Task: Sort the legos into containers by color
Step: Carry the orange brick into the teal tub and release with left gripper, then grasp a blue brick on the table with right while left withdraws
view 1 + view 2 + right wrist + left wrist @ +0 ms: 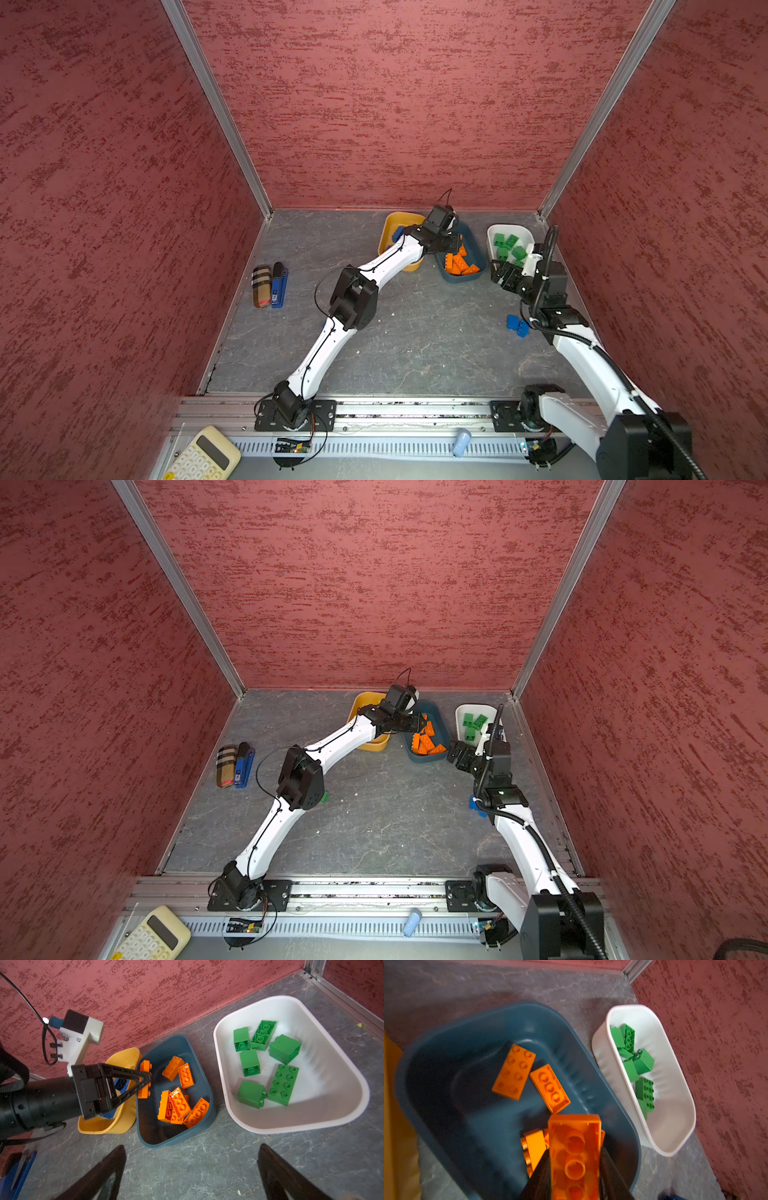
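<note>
My left gripper [575, 1151] is shut on a long orange lego [575, 1159], studs facing away, and holds it just above the dark teal container [446, 1076]. Several orange legos [178, 1103] lie inside that container. The white container [332, 1084] to its right holds several green legos [282, 1084]. The yellow container [399, 218] on the left has blue legos [120, 1082] in it, mostly hidden by my left arm. My right gripper [192, 1146] stands open over bare table in front of the teal and white containers. A blue lego [517, 325] lies beside my right arm.
A green lego [325, 796] peeks out from under my left elbow. A plaid case [261, 286] and a blue stapler-like item [279, 286] lie at the left wall. Red walls close three sides. A calculator [203, 457] sits beyond the front rail.
</note>
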